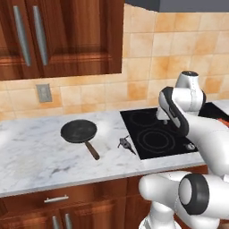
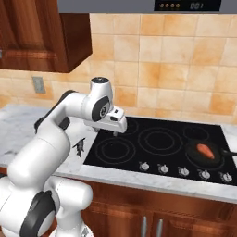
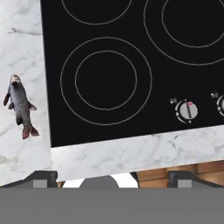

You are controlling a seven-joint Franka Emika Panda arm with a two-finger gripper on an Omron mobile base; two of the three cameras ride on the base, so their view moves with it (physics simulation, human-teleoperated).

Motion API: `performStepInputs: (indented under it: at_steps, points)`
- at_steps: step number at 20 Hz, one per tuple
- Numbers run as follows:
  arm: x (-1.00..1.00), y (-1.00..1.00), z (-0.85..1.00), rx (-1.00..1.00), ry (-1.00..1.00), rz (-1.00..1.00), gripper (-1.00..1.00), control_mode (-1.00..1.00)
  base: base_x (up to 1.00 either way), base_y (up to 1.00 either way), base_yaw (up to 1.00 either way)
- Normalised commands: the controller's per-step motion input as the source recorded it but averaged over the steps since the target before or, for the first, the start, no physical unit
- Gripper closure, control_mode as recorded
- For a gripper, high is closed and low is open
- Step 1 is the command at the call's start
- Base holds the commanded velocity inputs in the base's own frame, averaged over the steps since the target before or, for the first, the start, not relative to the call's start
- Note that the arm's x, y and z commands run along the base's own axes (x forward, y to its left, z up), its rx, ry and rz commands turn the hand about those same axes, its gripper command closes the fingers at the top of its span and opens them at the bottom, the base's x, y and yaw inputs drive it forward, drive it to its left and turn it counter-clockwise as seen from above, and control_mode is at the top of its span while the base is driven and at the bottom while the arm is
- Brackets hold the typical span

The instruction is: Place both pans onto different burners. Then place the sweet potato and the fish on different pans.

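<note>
- Presently, gripper (image 2: 115, 131): fingers spread wide, grasping nothing, hanging above the cooktop's (image 2: 157, 121) front left burner (image 3: 106, 80).
- Pan with wooden handle (image 1: 79, 132): on the marble counter (image 1: 31, 152), left of the cooktop, on no burner.
- Fish (image 3: 19, 106): on the counter just beside the cooktop's left edge.
- Second pan (image 2: 205, 153): on the front right burner, sweet potato (image 2: 205, 150) inside.

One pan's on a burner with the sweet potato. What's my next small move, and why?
Probably swing the open gripper left toward the wooden-handled pan, aiming for its handle. That pan sits on the marble counter, off the cooktop, and the fish beside the cooktop has no free pan yet.
</note>
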Motion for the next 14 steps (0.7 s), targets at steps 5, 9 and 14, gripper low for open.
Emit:
performStepInputs:
  at_steps: [5, 9, 14]
  points:
    - [0.00, 0.00, 0.00, 0.00, 0.00, 0.00, -1.00, 1.00, 0.15, 0.50, 0.01]
    - [0.00, 0.00, 0.00, 0.00, 0.00, 0.00, -1.00, 1.00, 0.27, 0.22, 0.01]
    - [0.00, 0.00, 0.00, 0.00, 0.00, 0.00, -1.00, 1.00, 0.37, 0.08, 0.04]
